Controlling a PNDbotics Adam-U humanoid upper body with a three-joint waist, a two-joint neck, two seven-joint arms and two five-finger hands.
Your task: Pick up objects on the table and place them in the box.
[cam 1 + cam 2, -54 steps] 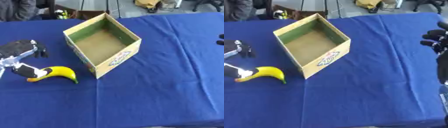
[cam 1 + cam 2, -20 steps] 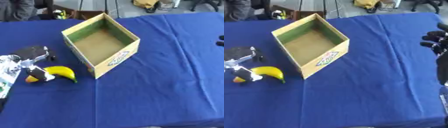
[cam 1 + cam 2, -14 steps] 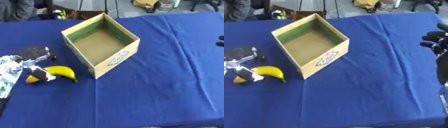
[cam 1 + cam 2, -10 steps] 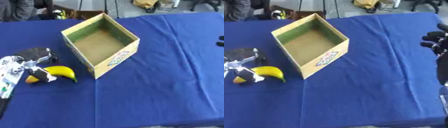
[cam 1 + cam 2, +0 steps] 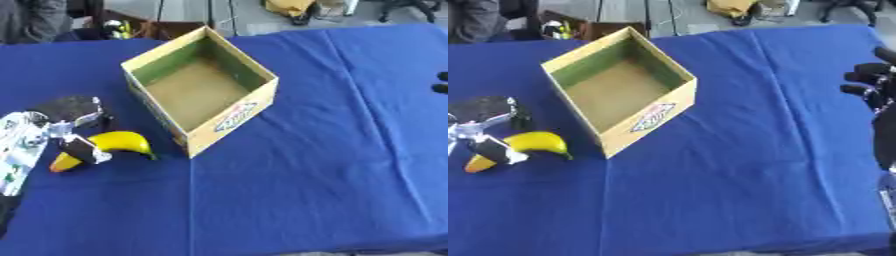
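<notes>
A yellow banana with an orange end lies on the blue table, left of the box. My left hand comes in from the left edge and sits over the banana's orange end. One finger curls across the fruit and another rests just above it. The banana still touches the cloth. The open cardboard box, green inside its walls, stands upright and holds nothing. My right hand hangs at the right edge, far from both, fingers relaxed.
Beyond the table's far edge are a brown crate, stands and a seated person. The blue cloth stretches flat to the right of and in front of the box.
My left hand has shifted down and to the right onto the banana, with more of the forearm in view. Banana, box and right hand have stayed put.
</notes>
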